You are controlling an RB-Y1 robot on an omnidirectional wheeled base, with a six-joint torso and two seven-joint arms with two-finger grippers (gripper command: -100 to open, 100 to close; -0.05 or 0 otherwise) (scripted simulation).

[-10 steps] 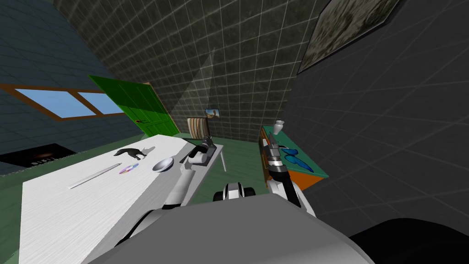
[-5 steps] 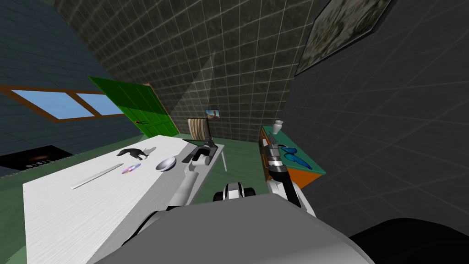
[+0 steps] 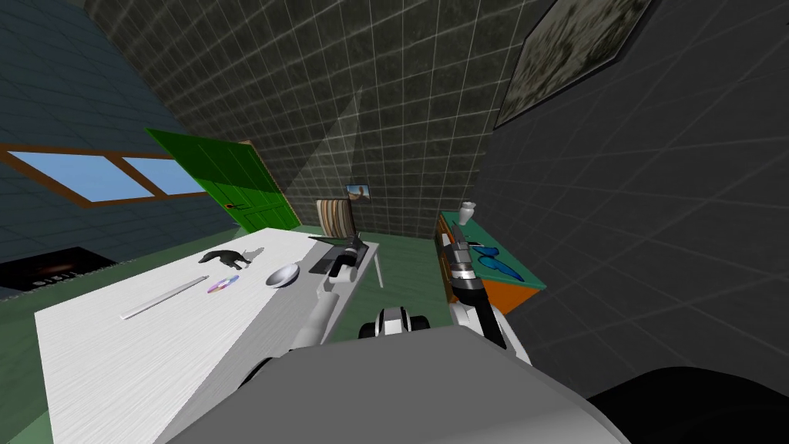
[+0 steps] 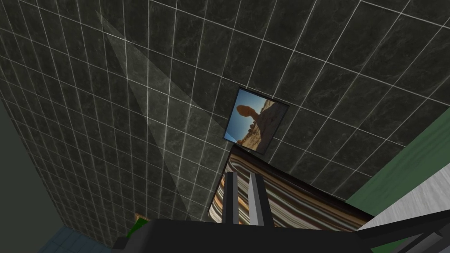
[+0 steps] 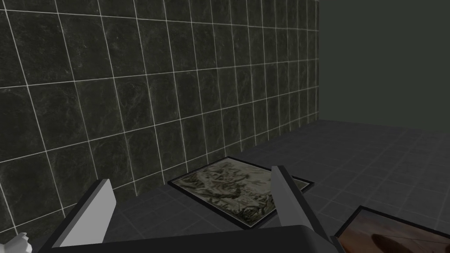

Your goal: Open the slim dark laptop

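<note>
The laptop (image 3: 320,265) lies at the far right end of the white counter (image 3: 139,347), close to the corner that faces the striped chair (image 3: 334,214). It is dark and flat, and you see it at a low angle, so I cannot tell how far its lid stands up.

Your left arm reaches along the right edge of the counter. The left claw (image 3: 352,248) is at the far side of the laptop; from the head view I cannot tell if it touches it. In the left wrist view the left claw (image 4: 242,175) has its two fingers (image 4: 230,197) almost together, with a narrow slit between them. Through this slit you see the stripes of the chair (image 4: 299,206), so the claw holds nothing there.

Nearer to you on the counter lie a grey bowl (image 3: 282,275), a shiny disc (image 3: 219,286), a small dark animal figure (image 3: 225,259) and a long thin grey stick (image 3: 164,297). The bowl is near the laptop; the others are well apart from it.

Your right arm is raised at the right side, in front of a low cabinet (image 3: 528,281) with a teal top, away from the counter. The right claw (image 3: 458,231) is wide open in its wrist view (image 5: 190,175) and holds nothing.
</note>
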